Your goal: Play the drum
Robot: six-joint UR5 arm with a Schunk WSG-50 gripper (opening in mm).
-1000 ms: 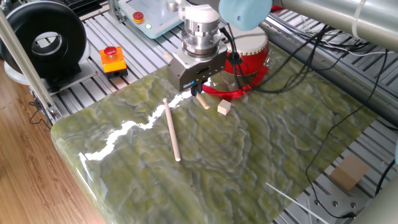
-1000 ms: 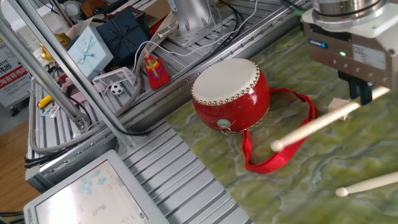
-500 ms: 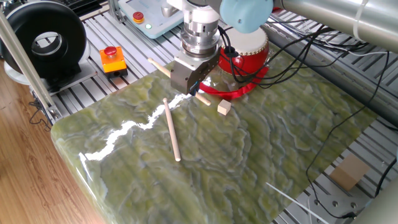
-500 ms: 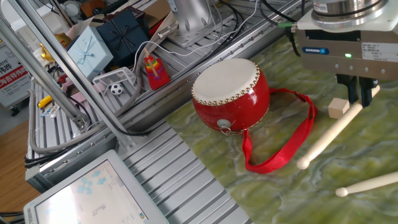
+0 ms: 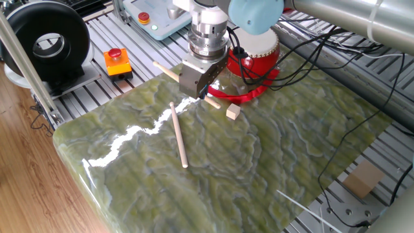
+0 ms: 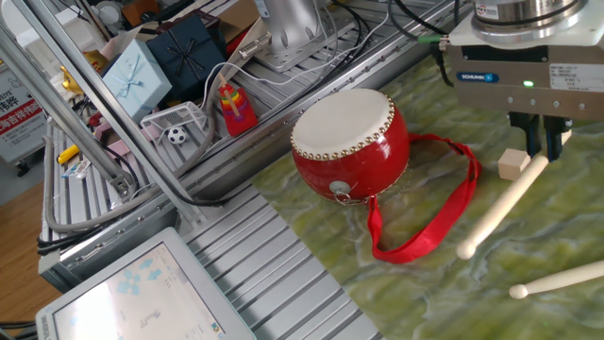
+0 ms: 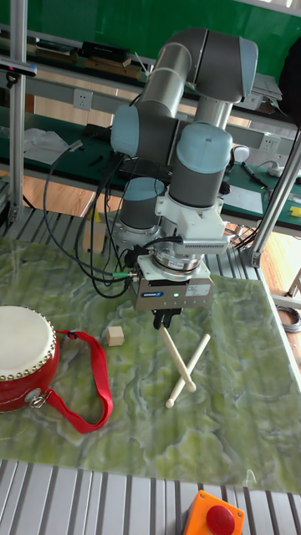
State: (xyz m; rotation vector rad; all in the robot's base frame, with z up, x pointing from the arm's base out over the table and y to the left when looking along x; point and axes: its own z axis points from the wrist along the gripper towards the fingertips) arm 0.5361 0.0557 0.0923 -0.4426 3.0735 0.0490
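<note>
The claw (image 6: 545, 144) is closed on a drumstick (image 6: 498, 205) that slants down to its left. The drum (image 6: 350, 142) sits mid-frame on the table (image 6: 566, 227), apart from it. The tall fixed view shows a second stick (image 7: 187, 359) and a wooden block (image 7: 115, 335); one fixed view partly hides the drum behind the arm.

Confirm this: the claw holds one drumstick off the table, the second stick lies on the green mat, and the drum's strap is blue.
The strap is red, not blue, as the other fixed view shows. The rest holds: the claw grips one drumstick, the second stick lies on the green mat, beside the drum.
</note>
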